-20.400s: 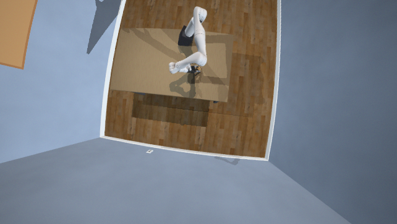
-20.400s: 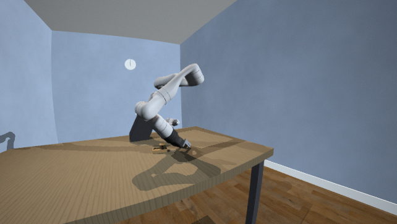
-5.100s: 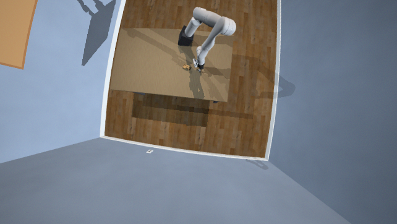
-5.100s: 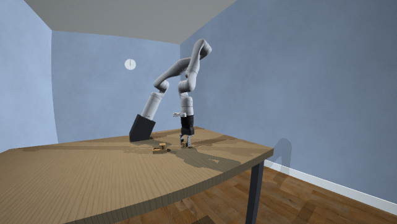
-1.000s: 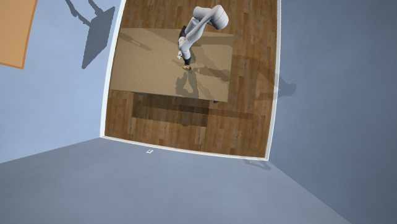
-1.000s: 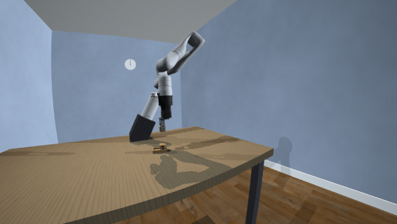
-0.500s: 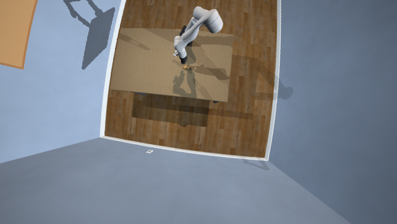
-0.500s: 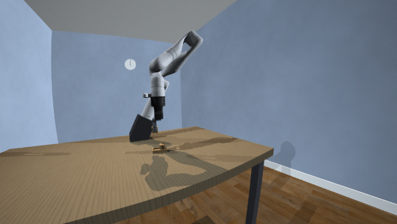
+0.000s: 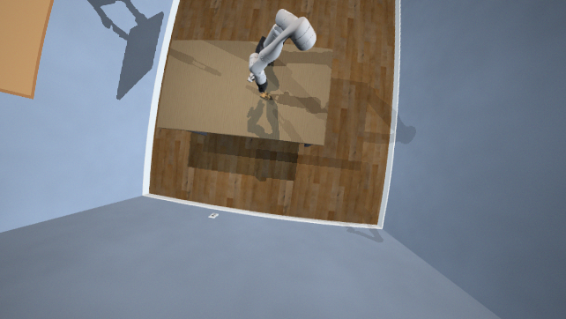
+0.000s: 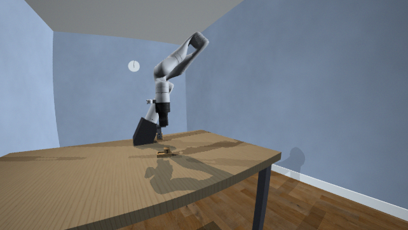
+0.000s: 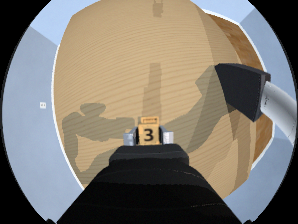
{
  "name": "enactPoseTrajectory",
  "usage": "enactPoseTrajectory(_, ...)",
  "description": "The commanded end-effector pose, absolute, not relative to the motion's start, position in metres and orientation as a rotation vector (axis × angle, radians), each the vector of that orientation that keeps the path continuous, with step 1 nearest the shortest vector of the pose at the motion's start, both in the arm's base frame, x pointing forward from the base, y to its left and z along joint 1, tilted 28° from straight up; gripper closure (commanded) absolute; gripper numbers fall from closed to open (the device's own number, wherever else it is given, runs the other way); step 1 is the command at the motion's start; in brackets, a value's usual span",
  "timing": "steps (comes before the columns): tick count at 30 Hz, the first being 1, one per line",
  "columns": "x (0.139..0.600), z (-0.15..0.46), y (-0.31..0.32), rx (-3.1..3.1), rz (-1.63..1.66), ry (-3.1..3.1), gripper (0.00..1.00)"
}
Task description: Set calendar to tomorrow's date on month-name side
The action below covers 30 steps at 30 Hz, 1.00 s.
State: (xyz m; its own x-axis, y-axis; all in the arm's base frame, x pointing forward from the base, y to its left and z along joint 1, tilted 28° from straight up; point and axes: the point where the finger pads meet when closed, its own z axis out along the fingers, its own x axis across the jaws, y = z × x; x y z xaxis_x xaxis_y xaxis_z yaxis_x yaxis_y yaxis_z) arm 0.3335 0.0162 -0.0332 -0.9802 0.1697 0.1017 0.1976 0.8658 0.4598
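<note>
While I am working on what looks like the cube-resetting step, my gripper (image 9: 264, 92) (image 10: 159, 136) (image 11: 148, 132) is clasping the cube marked 3 (image 11: 148, 134) above the wooden table (image 9: 198, 97) (image 10: 95, 178) (image 11: 105, 65), with the tray (image 10: 163, 155) sitting at five o'clock from it in the exterior view. Next I am probably needing to line it up upright and lower it gently beside the other cube (image 10: 166, 149); shadows are crossing the grain, and blue walls (image 9: 176, 264) (image 10: 286, 79) (image 11: 25, 130) are enclosing everything.

- the pincer (image 9: 264, 92) (image 10: 159, 136) (image 11: 148, 132) is holding the cube marked 3 (image 10: 159, 137) (image 11: 148, 135) above the worktop (image 9: 198, 97) (image 10: 95, 178) (image 11: 110, 65), no longer down at its surface;
- over the last second, it is coming lower;
- the arm's shadow (image 9: 263, 125) (image 10: 165, 181) is shifting
</note>
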Motion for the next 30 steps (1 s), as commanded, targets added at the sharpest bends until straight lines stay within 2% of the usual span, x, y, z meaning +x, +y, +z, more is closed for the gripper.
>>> enactPoseTrajectory(1, 0.331, -0.04, 0.018, -0.296, -0.741, -2.972, 0.4)
enactPoseTrajectory(14, 0.331, -0.072, 0.035, -0.296, -0.741, -2.972, 0.4)
enactPoseTrajectory(30, 0.331, -0.075, 0.037, -0.296, -0.741, -2.972, 0.4)
